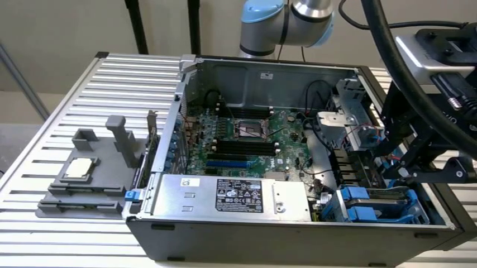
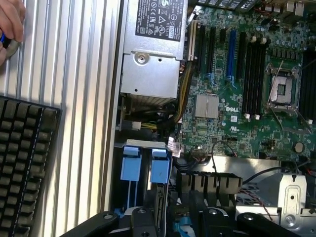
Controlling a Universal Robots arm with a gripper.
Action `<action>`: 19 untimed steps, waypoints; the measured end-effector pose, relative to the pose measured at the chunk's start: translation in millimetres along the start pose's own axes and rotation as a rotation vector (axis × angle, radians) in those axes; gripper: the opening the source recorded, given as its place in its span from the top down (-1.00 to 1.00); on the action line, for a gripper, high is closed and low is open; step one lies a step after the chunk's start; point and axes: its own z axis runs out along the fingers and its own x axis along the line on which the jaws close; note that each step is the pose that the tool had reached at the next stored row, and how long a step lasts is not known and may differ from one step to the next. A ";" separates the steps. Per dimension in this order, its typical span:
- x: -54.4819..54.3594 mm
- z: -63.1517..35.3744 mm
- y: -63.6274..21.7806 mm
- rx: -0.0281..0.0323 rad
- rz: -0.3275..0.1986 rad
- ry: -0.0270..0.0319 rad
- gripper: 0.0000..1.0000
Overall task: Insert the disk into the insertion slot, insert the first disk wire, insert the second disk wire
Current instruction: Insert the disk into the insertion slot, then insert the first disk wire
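Observation:
The insertion slot (image 1: 387,216) is the grey-blue drive cage at the near corner of the open computer case, on the exterior view's right. Two blue carrier tabs (image 1: 358,196) stick up out of it. In the wrist view the cage's pale rim (image 2: 146,143) and the same blue tabs (image 2: 131,165) sit just beyond my gripper (image 2: 175,219). My gripper (image 1: 406,170) hangs close above the cage's far end. The disk's labelled face is hidden. A bit of blue plastic (image 2: 180,222) shows between the gripper's black parts. Loose disk wires (image 2: 195,157) lie beside the cage.
A silver labelled power-supply box (image 1: 231,195) fills the case's near side, with the motherboard (image 1: 246,139) behind it. A grey fixture (image 1: 89,178) stands on the slatted table at the exterior view's left. A keyboard (image 2: 24,163) and a person's hand (image 2: 10,24) are beside the case.

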 end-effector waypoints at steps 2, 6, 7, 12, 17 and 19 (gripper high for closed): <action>-0.1 0.0 -1.0 0.0000 0.000 0.0000 0.19; -0.1 0.1 -1.1 -0.0001 0.000 0.0000 0.19; -0.1 0.1 -1.1 -0.0001 0.000 -0.0001 0.19; -0.1 0.0 -1.1 -0.0001 0.000 0.0000 0.19; -0.1 0.0 -1.0 -0.0001 0.000 0.0000 0.19; -1.1 0.3 -2.1 0.0001 0.000 0.0001 0.19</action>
